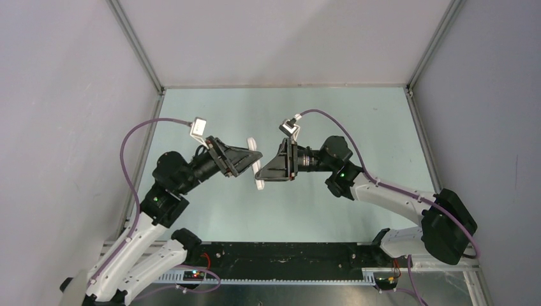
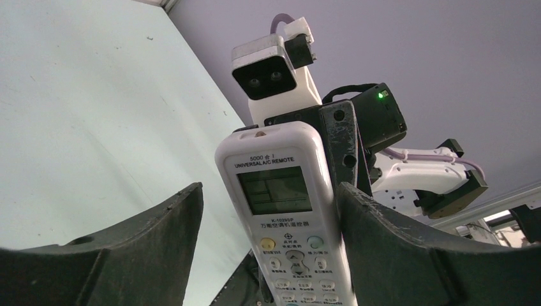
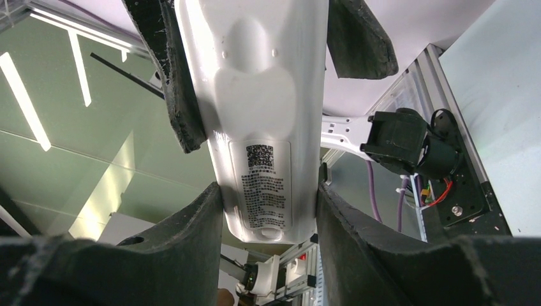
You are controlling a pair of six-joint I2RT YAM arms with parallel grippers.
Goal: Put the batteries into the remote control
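Observation:
The white remote control (image 1: 259, 183) hangs in mid-air between both arms, above the middle of the table. My right gripper (image 3: 268, 191) is shut on its lower end, one finger pressed on each long edge. That view shows its back (image 3: 255, 95), with a printed label on a closed cover. My left gripper (image 2: 269, 191) stands open around the display end (image 2: 281, 159). Its right finger (image 2: 383, 242) touches the remote's edge and its left finger (image 2: 159, 236) stands off with a gap. The batteries are out of view.
The pale green table (image 1: 287, 108) lies inside grey walls with metal corner posts (image 1: 137, 44). The right arm's wrist camera (image 2: 265, 70) sits just behind the remote in the left wrist view. A black rail with wiring (image 1: 287, 255) runs along the near edge.

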